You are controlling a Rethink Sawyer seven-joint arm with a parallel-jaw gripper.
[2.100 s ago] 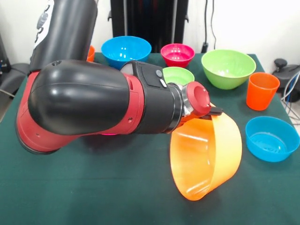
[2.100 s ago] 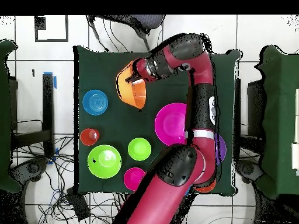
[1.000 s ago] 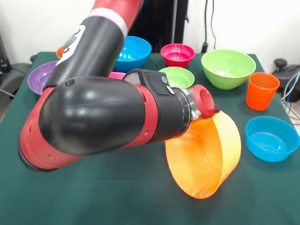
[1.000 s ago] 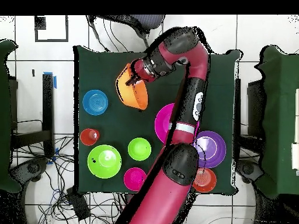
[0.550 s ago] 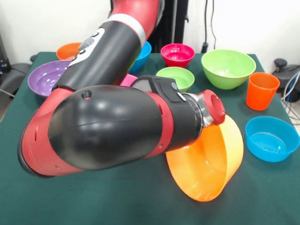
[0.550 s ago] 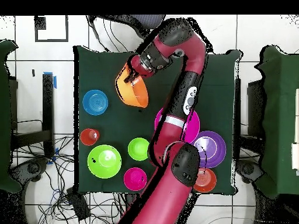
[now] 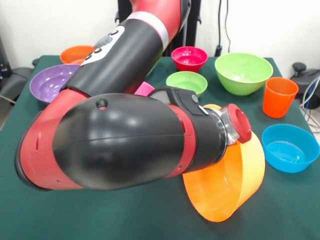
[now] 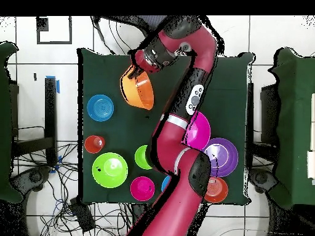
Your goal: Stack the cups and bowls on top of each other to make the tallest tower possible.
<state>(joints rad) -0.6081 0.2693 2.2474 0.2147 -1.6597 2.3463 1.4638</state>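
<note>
Front view: red-and-black arm [image 7: 125, 145] fills frame. Large glossy orange plastic bowl [image 7: 227, 187] tipped on its side at the wrist end, opening toward camera-left, low over green tabletop [image 7: 100, 215]. Hand hidden behind wrist flange; gripper holding the bowl. Orange tapered plastic tumbler [image 7: 279, 96] upright at right, small blue bowl [image 7: 290, 148] just in front of it.

Overhead view: large orange bowl [image 8: 138, 92] at arm tip near tabletop's far edge, well apart from pink bowl [image 8: 202, 130] and purple bowl [image 8: 223, 156].

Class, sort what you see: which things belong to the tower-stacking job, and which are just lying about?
Job: large orange bowl, orange cup, blue bowl, large green bowl, small green bowl, red bowl, purple bowl, pink bowl.
Lying about: floor cables, blue tape.
</note>
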